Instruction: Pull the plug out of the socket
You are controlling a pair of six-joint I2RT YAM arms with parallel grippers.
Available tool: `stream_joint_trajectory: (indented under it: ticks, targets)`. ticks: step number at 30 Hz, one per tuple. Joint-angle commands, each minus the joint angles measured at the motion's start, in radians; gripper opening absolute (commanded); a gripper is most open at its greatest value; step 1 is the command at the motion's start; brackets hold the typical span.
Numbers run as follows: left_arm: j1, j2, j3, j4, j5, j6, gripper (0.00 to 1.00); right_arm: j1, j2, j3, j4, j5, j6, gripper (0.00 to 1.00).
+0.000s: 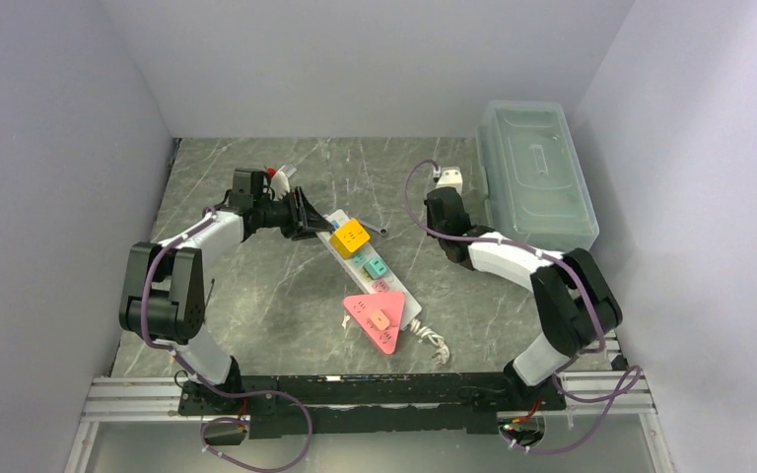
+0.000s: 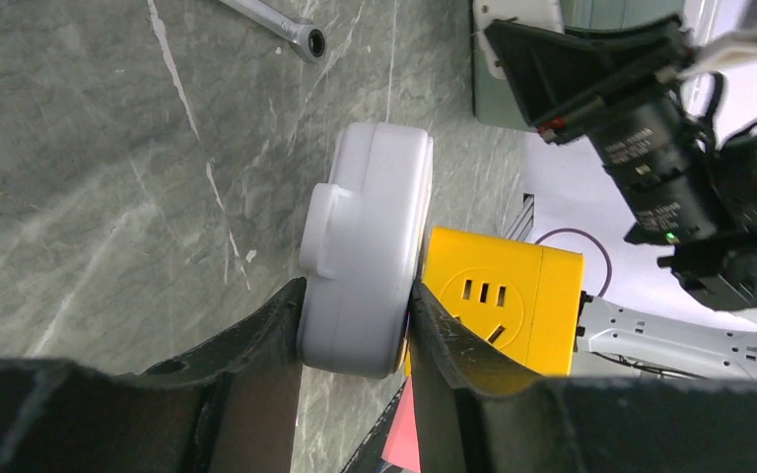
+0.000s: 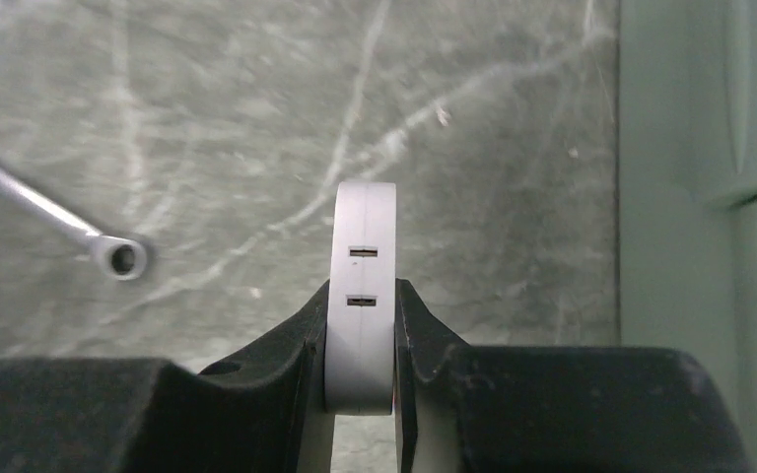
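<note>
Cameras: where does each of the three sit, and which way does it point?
Top external: above and behind, looking down at the table; left arm, right arm, the socket and a clear box show.
Left wrist: on the left arm, looking along the left gripper, shut on the socket's white end; the right arm shows beyond.
Right wrist: looking toward the table past the right gripper, shut on the white plug.
Shared: both wrist views show the wrench.

Left fingers (image 1: pixel 306 219) on socket (image 1: pixel 373 268) end, right fingers (image 1: pixel 443 196) at white plug (image 1: pixel 449 178)

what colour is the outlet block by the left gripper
Yellow outlet block; left wrist view shows it best.
</note>
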Motion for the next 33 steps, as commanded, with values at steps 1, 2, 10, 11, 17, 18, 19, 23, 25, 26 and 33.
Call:
stream_joint_trajectory:
  ticks: [1,2,10,11,17,18,19,23,25,26,33]
  targets:
    - [0.005,-0.070,0.042,0.000,-0.020,0.059,0.00,-0.037,0.073,0.068,-0.055,0.054,0.040,0.07]
    - [0.005,-0.073,0.042,-0.004,-0.022,0.061,0.00,-0.041,0.091,0.077,-0.064,0.052,0.045,0.10]
    - [0.005,-0.075,0.045,-0.010,-0.028,0.068,0.00,-0.048,0.180,0.135,-0.125,0.074,0.059,0.48]
    - [0.005,-0.076,0.045,-0.010,-0.027,0.066,0.00,-0.047,0.182,0.135,-0.125,0.072,0.061,0.55]
    - [0.005,-0.077,0.042,-0.004,-0.021,0.062,0.00,-0.049,0.116,0.099,-0.095,0.035,0.066,0.75]
    - [0.005,-0.080,0.042,-0.007,-0.025,0.064,0.00,-0.048,0.091,0.085,-0.078,0.009,0.063,0.78]
    - [0.005,-0.082,0.042,-0.011,-0.030,0.067,0.00,-0.047,0.056,0.070,-0.060,-0.022,0.055,0.81]
    - [0.005,-0.075,0.056,-0.068,-0.097,0.094,0.00,-0.037,-0.111,-0.027,0.062,-0.231,0.004,0.89]
    - [0.005,-0.065,0.061,-0.073,-0.103,0.099,0.00,-0.022,-0.196,-0.073,0.133,-0.369,-0.011,0.93]
    - [0.005,-0.059,0.060,-0.062,-0.095,0.090,0.00,-0.009,-0.234,-0.096,0.178,-0.451,-0.019,0.94]
    - [0.005,-0.031,0.048,0.012,-0.032,0.028,0.00,0.177,-0.320,-0.040,0.151,-0.586,-0.100,1.00]
